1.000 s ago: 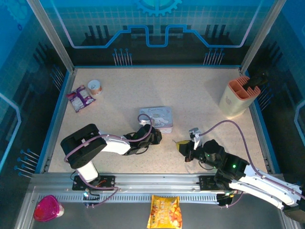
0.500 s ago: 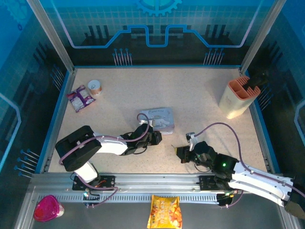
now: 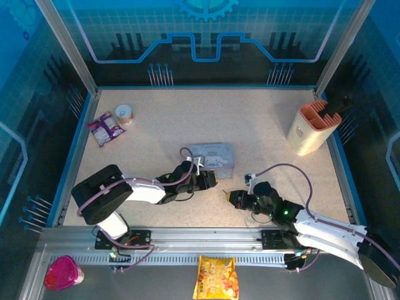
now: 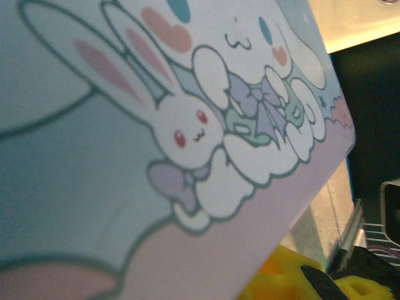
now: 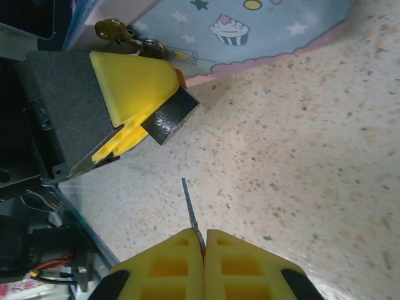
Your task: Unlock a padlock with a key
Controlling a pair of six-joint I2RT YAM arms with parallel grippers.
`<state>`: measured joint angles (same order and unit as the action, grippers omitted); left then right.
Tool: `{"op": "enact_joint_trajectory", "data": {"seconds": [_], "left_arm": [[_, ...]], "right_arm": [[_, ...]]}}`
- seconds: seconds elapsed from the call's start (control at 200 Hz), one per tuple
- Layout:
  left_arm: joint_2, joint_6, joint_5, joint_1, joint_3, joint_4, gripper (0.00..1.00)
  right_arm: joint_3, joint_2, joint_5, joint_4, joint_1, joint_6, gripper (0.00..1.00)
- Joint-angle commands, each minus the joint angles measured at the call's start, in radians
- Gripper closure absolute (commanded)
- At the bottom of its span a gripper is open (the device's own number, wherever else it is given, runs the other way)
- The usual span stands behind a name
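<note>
In the right wrist view my right gripper (image 5: 204, 234) is shut on the key (image 5: 189, 203), whose thin silvery blade sticks out ahead, low over the table. Beyond it is one yellow finger (image 5: 134, 78) of the left gripper against the edge of the pastel cartoon tin (image 5: 262, 31). The small brass padlock (image 5: 115, 30) hangs at that edge, just past the finger. From above, the left gripper (image 3: 207, 178) touches the tin (image 3: 212, 155) and the right gripper (image 3: 234, 197) points at it from the right. In the left wrist view the tin (image 4: 156, 125) hides part of the left jaws.
An orange and beige holder (image 3: 309, 128) stands at the back right. A snack packet (image 3: 105, 128) and a small cup (image 3: 125, 113) lie at the back left. A pink container (image 3: 62, 273) and a yellow packet (image 3: 215, 278) lie in front of the rail.
The right gripper has moved left and lower towards the tin with the key. The left gripper has shifted slightly right, and the tin has shifted right and tilted.
</note>
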<state>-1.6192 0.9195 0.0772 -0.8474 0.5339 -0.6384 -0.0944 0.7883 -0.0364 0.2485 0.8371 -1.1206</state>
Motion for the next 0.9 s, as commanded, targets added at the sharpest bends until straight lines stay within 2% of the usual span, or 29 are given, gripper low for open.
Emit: {"op": "enact_joint_trajectory", "data": {"seconds": [0.0, 0.2, 0.34, 0.52, 0.896], "left_arm": [[0.019, 0.041, 0.091, 0.014, -0.005, -0.116, 0.97], [0.031, 0.054, 0.100, 0.019, -0.009, -0.110, 0.98], [0.040, 0.068, 0.094, 0.022, -0.017, -0.100, 0.98], [0.049, 0.093, 0.094, 0.022, -0.023, -0.110, 0.98], [0.064, 0.129, 0.119, 0.034, -0.026, -0.130, 0.99]], "right_arm": [[0.019, 0.053, -0.074, 0.173, -0.031, -0.043, 1.00], [0.024, 0.082, -0.124, 0.225, -0.074, -0.050, 1.00], [0.014, 0.061, -0.144, 0.173, -0.101, -0.020, 1.00], [0.031, 0.054, -0.195, 0.200, -0.138, -0.027, 1.00], [0.038, 0.048, -0.262, 0.215, -0.170, -0.030, 1.00]]}}
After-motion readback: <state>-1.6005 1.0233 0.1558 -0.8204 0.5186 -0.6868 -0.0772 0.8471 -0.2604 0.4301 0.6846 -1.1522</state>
